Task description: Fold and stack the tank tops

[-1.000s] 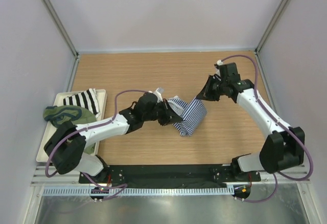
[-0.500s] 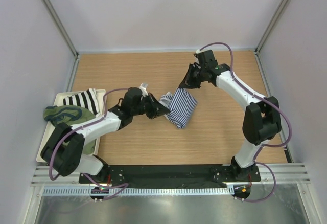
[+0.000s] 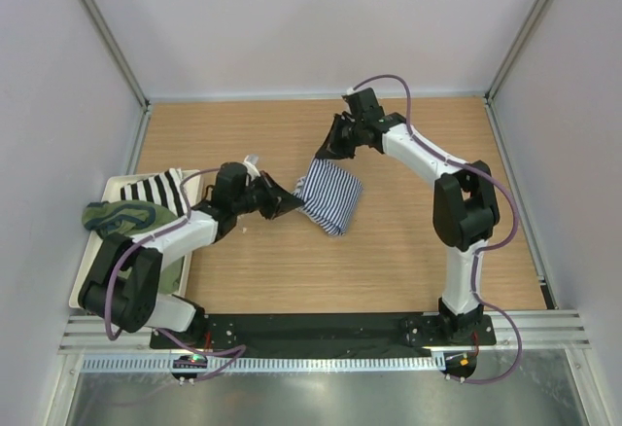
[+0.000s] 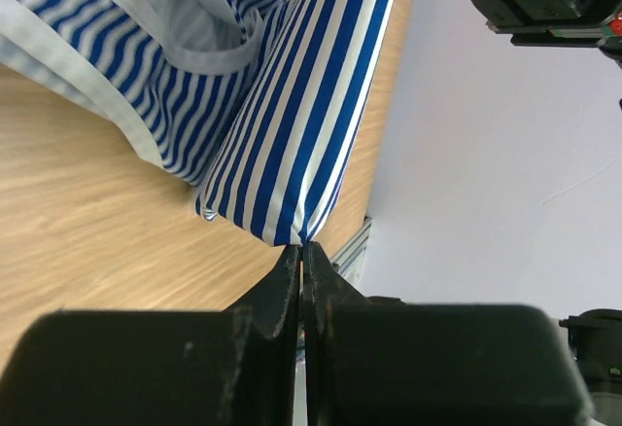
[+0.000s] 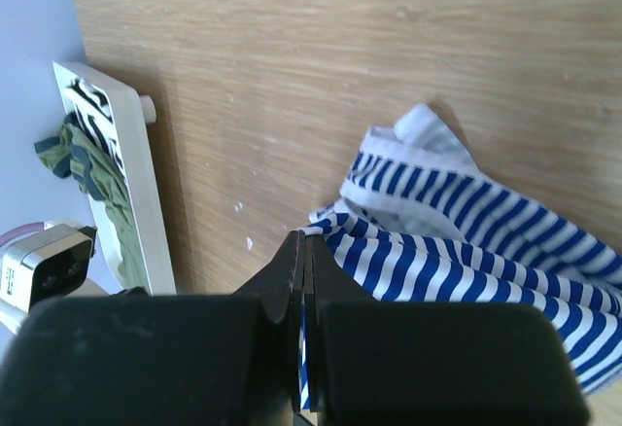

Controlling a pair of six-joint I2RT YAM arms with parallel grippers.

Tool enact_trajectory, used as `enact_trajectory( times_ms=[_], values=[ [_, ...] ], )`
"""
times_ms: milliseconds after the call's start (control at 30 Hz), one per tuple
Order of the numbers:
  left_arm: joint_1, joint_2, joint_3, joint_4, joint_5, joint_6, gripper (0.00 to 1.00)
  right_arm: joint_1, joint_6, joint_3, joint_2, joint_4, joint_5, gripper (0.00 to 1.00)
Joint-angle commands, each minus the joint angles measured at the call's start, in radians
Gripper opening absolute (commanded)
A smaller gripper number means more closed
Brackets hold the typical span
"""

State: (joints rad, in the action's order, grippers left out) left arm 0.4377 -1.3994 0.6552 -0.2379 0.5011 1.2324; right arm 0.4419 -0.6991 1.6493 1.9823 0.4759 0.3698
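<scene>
The navy-and-white striped tank top (image 3: 330, 200) sits bunched near the middle of the wooden surface (image 3: 418, 251), pinched in two places. The left tool (image 3: 294, 195) has its jaws closed tight on a folded edge at the garment's 9 o'clock side, and the left wrist view shows the cloth drawn taut from the tips. The right tool (image 3: 326, 154), reaching in from 2 o'clock, is clamped on a corner at the garment's 12 o'clock end. A white tray (image 3: 119, 183) stands at 9 o'clock on the surface. The olive green tank top (image 3: 126, 218) lies crumpled in it, spilling over its 9 o'clock rim, with a black-and-white striped cloth (image 3: 157, 191) just beside it toward 12 o'clock
</scene>
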Motion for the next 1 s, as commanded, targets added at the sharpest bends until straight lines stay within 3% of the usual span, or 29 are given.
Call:
enact_trajectory(
  times_ms=[0, 200, 233, 267, 367, 400, 433, 500, 667, 800, 967],
  values=[
    [-0.051, -0.039, -0.008, -0.046, 0.099, -0.033, 0.01, 0.006, -0.046, 0.076, 0.047, -0.138, -0.011, 0.01],
    [-0.125, -0.101, -0.048, -0.122, 0.109, -0.031, 0.01, 0.030, -0.092, 0.081, 0.125, -0.282, -0.025, 0.02],
    [-0.131, -0.140, -0.048, -0.130, 0.109, -0.034, 0.04, 0.032, -0.096, 0.084, 0.145, -0.311, -0.032, 0.04],
    [-0.145, -0.165, -0.033, -0.129, 0.111, -0.045, 0.13, 0.034, -0.097, 0.081, 0.156, -0.330, -0.040, 0.06],
    [-0.175, -0.260, -0.012, -0.175, 0.149, -0.048, 0.36, 0.037, -0.100, 0.063, 0.171, -0.396, -0.057, 0.34],
    [-0.189, -0.277, -0.034, -0.225, 0.160, -0.030, 0.47, 0.037, -0.091, 0.040, 0.158, -0.425, -0.066, 0.54],
    [-0.203, -0.277, -0.034, -0.263, 0.163, -0.011, 0.47, 0.037, -0.083, 0.026, 0.158, -0.439, -0.069, 0.60],
    [-0.240, -0.251, -0.068, -0.296, 0.156, -0.010, 0.58, 0.037, -0.063, -0.017, 0.115, -0.459, -0.080, 0.66],
    [-0.249, -0.115, -0.037, -0.034, 0.045, -0.146, 0.63, 0.024, 0.047, -0.107, -0.005, -0.418, -0.118, 0.65],
    [-0.215, -0.082, 0.020, 0.121, -0.035, -0.227, 0.64, 0.023, 0.185, -0.121, -0.031, -0.248, -0.218, 0.62],
    [-0.183, -0.073, 0.047, 0.156, -0.073, -0.240, 0.63, 0.003, 0.254, -0.209, -0.051, -0.198, -0.195, 0.64]
  ],
)
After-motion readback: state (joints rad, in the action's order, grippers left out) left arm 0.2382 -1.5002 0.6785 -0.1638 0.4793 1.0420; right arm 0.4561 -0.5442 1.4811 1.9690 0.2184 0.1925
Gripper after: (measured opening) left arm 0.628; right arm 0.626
